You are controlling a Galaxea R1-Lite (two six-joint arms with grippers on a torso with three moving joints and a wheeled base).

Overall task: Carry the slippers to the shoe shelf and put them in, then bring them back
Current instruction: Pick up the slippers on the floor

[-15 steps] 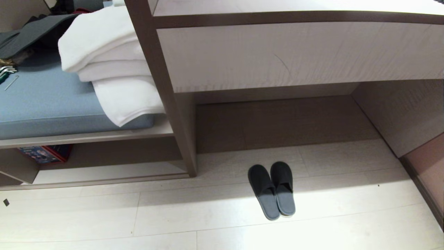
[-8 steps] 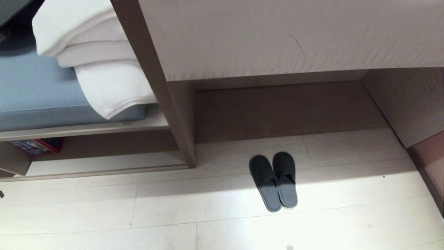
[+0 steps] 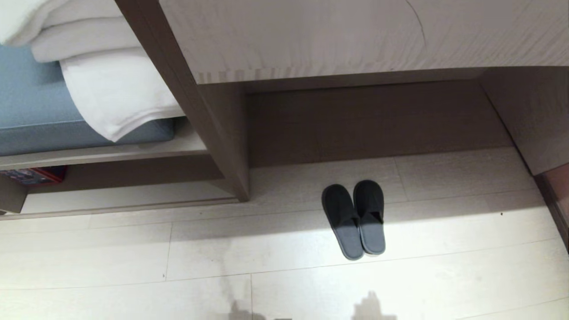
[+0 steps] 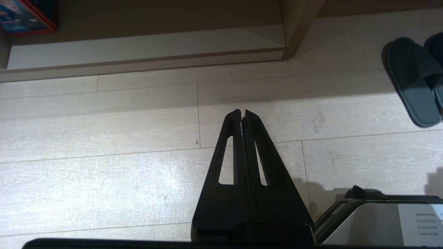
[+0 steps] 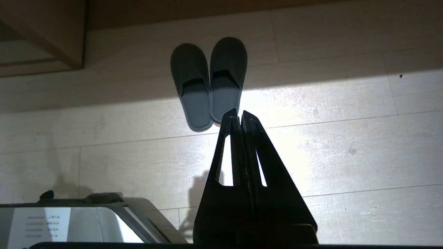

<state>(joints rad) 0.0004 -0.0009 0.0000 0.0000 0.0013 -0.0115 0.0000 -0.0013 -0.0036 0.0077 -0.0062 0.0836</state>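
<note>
The slippers (image 3: pixel 355 218), a dark grey pair, lie side by side on the pale floor in front of the desk recess, toes toward the furniture. They show ahead of my right gripper (image 5: pixel 238 113), which hangs shut and empty above the floor, short of their heels (image 5: pixel 207 83). My left gripper (image 4: pixel 242 112) is shut too, holding nothing, with the slippers (image 4: pixel 412 76) off to its side. The shoe shelf (image 3: pixel 124 198), a low cubby with a pale base board (image 4: pixel 145 45), sits left of the slippers under the bench. Neither gripper appears in the head view.
A taupe upright panel (image 3: pixel 213 124) divides the shoe shelf from the desk recess (image 3: pixel 369 120). Above the shelf is a bench with a blue cushion (image 3: pixel 26 111) and folded white towels (image 3: pixel 111 89). A red-edged box (image 3: pixel 26 175) stands inside the cubby. My base (image 4: pixel 380 221) shows near the left gripper.
The head view has tipped downward, so the furniture slid up the picture and more floor shows. The slippers lie where they were on the floor.
</note>
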